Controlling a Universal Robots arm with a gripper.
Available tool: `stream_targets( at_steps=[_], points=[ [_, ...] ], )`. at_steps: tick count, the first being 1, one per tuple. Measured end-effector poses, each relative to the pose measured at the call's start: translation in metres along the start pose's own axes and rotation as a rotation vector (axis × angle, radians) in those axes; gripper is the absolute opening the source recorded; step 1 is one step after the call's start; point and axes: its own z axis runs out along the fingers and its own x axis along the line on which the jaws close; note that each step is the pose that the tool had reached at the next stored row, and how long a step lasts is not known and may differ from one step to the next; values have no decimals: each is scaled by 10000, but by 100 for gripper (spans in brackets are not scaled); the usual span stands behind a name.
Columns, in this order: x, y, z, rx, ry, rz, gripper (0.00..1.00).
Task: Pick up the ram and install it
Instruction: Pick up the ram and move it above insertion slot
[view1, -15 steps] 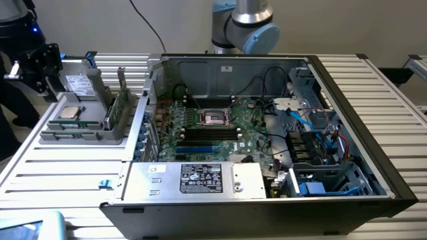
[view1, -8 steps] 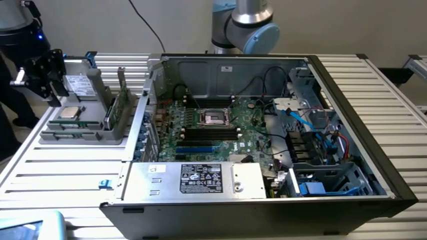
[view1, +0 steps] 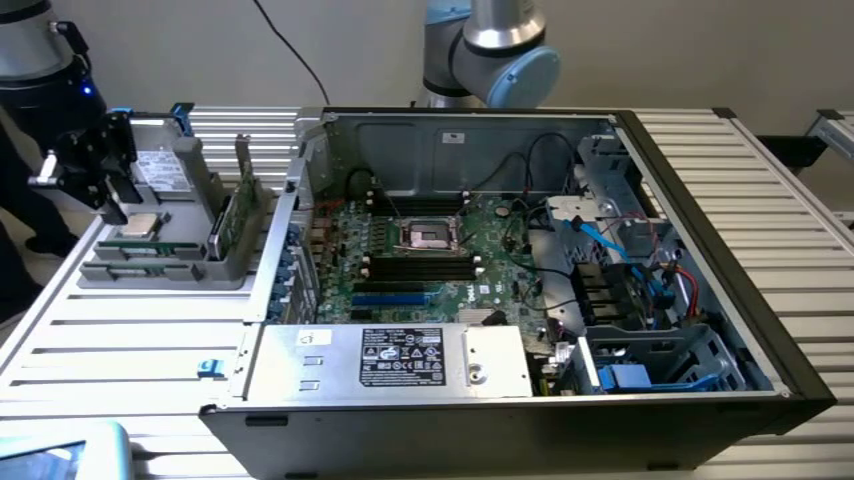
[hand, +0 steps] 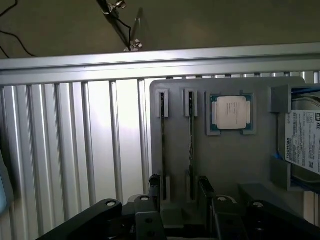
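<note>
Fingers (hand: 204, 186): spread wide, grasping nothing; hung above grey holder (hand: 225, 165) | ram (hand: 191, 145): stood on edge in a holder slot, seen between both fingers; second stick (hand: 163, 145) just beside it | holder: on bench (hand: 75, 150), beside open computer case (view1: 534, 425)

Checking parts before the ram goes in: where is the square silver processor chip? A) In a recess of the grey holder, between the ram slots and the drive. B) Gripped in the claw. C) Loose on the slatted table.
A: the processor chip lies flat in its recess in the grey holder, with the ram sticks on one side and the drive on the other.
</note>
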Motion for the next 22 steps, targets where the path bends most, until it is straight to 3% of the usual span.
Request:
stream_targets(
  at_steps=[3,11,19,22],
  points=[
    [15,7,50,62,-4,-1,43],
    [150,-26,195,62,-4,0,43],
    [152,-54,339,61,-4,3,43],
    [152,-55,343,61,-4,3,43]
  ],
)
